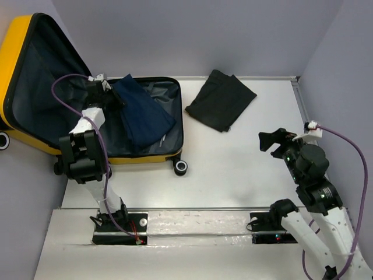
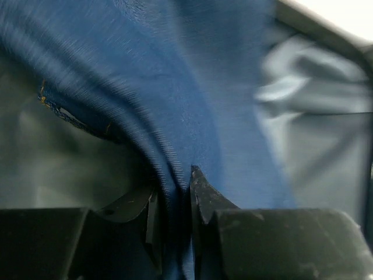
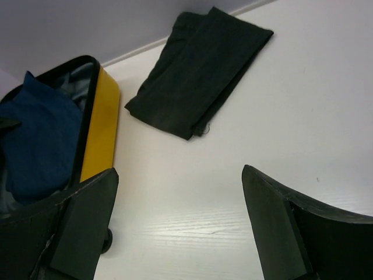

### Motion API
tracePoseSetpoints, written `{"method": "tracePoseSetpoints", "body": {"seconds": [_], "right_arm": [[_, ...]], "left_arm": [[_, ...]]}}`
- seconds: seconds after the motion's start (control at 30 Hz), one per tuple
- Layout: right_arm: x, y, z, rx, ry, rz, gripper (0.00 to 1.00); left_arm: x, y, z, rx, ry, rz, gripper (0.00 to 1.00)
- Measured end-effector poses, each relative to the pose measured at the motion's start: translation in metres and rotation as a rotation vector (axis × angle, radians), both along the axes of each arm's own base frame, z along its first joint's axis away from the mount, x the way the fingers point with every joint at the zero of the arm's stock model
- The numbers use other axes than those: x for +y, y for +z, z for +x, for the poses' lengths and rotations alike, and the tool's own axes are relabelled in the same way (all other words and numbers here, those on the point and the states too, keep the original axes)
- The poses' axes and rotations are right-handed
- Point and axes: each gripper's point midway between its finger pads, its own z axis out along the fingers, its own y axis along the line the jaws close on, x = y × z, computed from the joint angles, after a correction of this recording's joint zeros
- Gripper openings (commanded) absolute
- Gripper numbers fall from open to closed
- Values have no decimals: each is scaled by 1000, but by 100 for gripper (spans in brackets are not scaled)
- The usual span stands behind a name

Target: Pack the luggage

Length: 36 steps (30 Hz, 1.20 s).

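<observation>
The luggage [image 1: 14, 46], a small yellow suitcase with dark grey lining, lies open at the left, its lid leaning against the wall. A navy garment [image 1: 141, 114] lies partly in its base. My left gripper [image 1: 111, 92] is over the base's back half. In the left wrist view it [image 2: 175, 189] is shut on a fold of the navy garment [image 2: 175, 87], with grey lining [image 2: 52, 169] behind. My right gripper [image 1: 270, 141] is open and empty over the table at the right. Its view [image 3: 178, 172] shows the luggage wall [image 3: 100, 128] and the navy garment [image 3: 41, 140].
A folded black garment [image 1: 221, 99] lies on the white table at the back middle, also in the right wrist view [image 3: 198, 70]. A black-and-white luggage wheel [image 1: 181, 167] sticks out at the base's front right corner. Walls close the table at back and right.
</observation>
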Motion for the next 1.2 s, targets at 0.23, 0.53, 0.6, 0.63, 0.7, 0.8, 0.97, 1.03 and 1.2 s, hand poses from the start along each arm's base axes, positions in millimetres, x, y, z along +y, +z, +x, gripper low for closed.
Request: {"method": "tracePoseSetpoints", "body": {"seconds": [0.23,0.53,0.6,0.63,0.7,0.8,0.97,1.03,1.2], "right_arm": [[23,-71,37,197,42,-21,93],[58,-150,104,398,68,-12,95],[62,-168,118,449,60,-21,95],[64,-175,125,468,54,-24,95],[69,-185,146,496,42,-24,95],[72,-193,178,505,14,-12,95],[70,-207,217,520,-25,24,89],[73,-219,230,537,-26,40,85],[82,-251,242,595,-9,67,58]], "left_arm": [[29,-37,-8,120,115,86,99],[32,4,-36,77,278,211,99],[21,29,-48,15,287,205,99],[18,43,-55,-20,295,197,99],[17,71,-67,-97,319,181,99],[15,103,-75,-187,337,163,99],[1,100,-48,-185,293,136,98],[-4,77,-28,-137,274,133,97],[-9,-4,-14,50,244,134,97]]}}
